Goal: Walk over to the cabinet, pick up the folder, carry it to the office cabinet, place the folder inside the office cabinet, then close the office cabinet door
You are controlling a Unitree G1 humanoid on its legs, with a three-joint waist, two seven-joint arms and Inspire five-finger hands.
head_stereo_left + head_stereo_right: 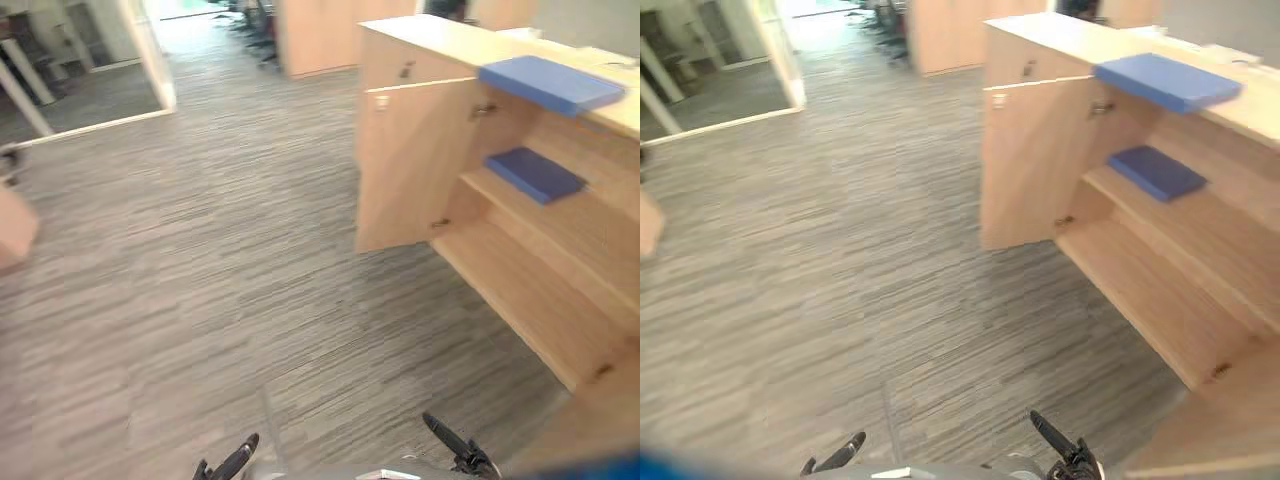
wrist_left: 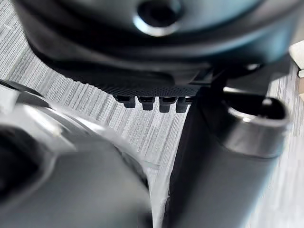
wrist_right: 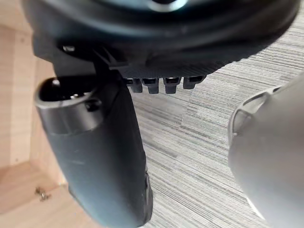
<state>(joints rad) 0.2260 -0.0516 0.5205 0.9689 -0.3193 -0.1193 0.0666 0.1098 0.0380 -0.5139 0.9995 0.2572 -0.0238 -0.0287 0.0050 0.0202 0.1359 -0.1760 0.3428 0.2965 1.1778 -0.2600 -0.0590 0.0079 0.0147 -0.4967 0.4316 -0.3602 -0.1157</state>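
No readable text, label, number or sign anywhere, office cabinet (image 1: pixel 410 170) included.

Floor: grey striped carpet floor (image 1: pixel 200 250); a light wooden cabinet (image 1: pixel 395 65) stands on it, its door (image 1: pixel 405 165) swung open.
Cabinet top (image 1: pixel 440 40): pale wood; a flat bright-blue folder (image 1: pixel 550 83) lies at its front edge.
Upper shelf (image 1: pixel 590 235): pale wooden board; a flat dark-blue folder (image 1: pixel 535 174) lies on it, towards the door end.
Bottom board (image 1: pixel 520 290): pale wood, just above the carpet.

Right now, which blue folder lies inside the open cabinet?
The darker folder, on the inner shelf; the lighter folder lies on the cabinet top.
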